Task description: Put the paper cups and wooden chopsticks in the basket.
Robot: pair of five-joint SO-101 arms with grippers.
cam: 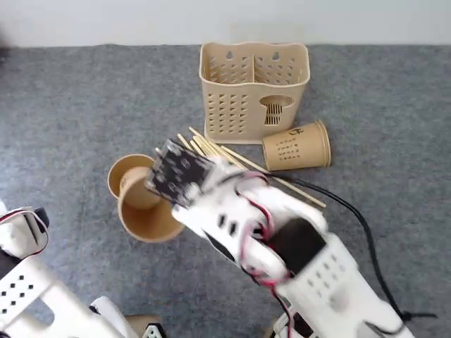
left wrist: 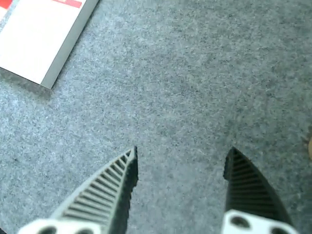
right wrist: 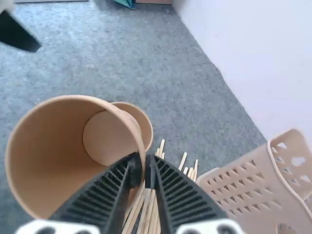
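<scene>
Item one, your right gripper (right wrist: pixel 144 163): its jaws are pressed together on the rim of a paper cup, with the cup wall pinched between them. Item two, the held paper cup (cam: pixel 144 215): it is tilted with its open mouth towards the wrist camera, it sits left of the chopsticks, and you can see its flat bottom inside. Item three, the second paper cup (cam: pixel 121 172): it is just behind the held one and overlaps it in the high view; you cannot tell whether the two touch. Item four, the third paper cup (cam: pixel 296 146): it lies on its side on the grey carpet (cam: pixel 84 105), just beside the basket's front right corner. Item five, the wooden chopsticks (cam: pixel 215 150): a loose bundle on the carpet in front of the basket, running diagonally under your right arm. Item six, the basket (cam: pixel 243 105): it stands upright at the far side of the table and has two compartments. Item seven, your left gripper (left wrist: pixel 183 152): its jaws are spread apart, it holds nothing, and it is above bare carpet at the near left, well apart from the cups. Item eight, a white panel (left wrist: pixel 34 39): it lies flat on the carpet beyond that gripper.
</scene>
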